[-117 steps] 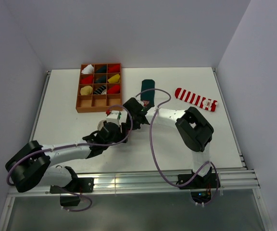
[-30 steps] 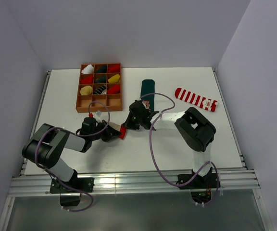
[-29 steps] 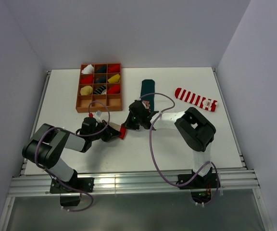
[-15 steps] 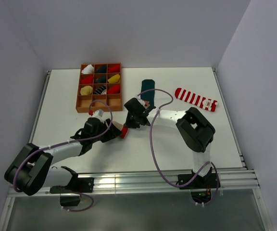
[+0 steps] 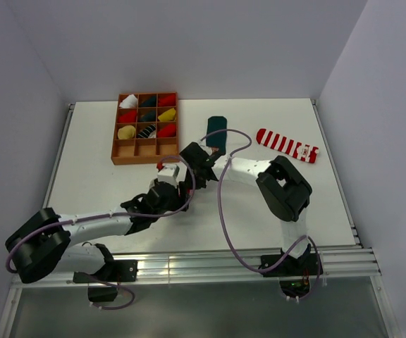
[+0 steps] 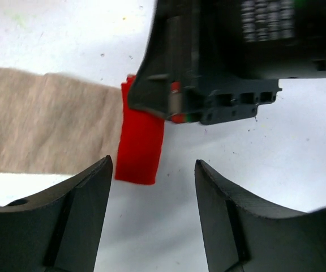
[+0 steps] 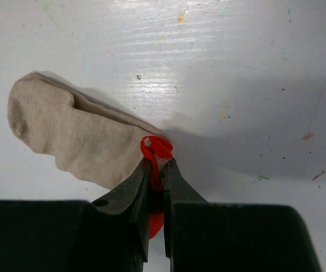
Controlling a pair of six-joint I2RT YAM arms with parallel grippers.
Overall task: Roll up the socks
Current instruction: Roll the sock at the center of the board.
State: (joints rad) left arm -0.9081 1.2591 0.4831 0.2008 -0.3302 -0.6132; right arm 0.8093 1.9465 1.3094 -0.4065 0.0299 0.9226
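Note:
In the right wrist view my right gripper (image 7: 158, 161) is shut on the bunched red end of the beige sock (image 7: 67, 139), which lies flat on the table. The left wrist view shows the same sock (image 6: 44, 122) with its red band (image 6: 140, 147) under the right gripper's black body. My left gripper (image 6: 151, 170) stands open just short of that band, nothing between its fingers. From above, both grippers (image 5: 177, 184) (image 5: 191, 171) meet at mid-table and hide the beige sock. The dark green sock (image 5: 217, 132) and the striped sock (image 5: 287, 144) lie flat farther back.
A brown compartment tray (image 5: 122, 153) with several rolled bundles stands at the back left. The right arm's purple cable (image 5: 220, 204) loops over the table's middle. White walls close in the table on three sides.
My left gripper has closed slightly and its arm has shifted only a little. The right gripper stays shut on the sock's red end, shifted slightly back and left.

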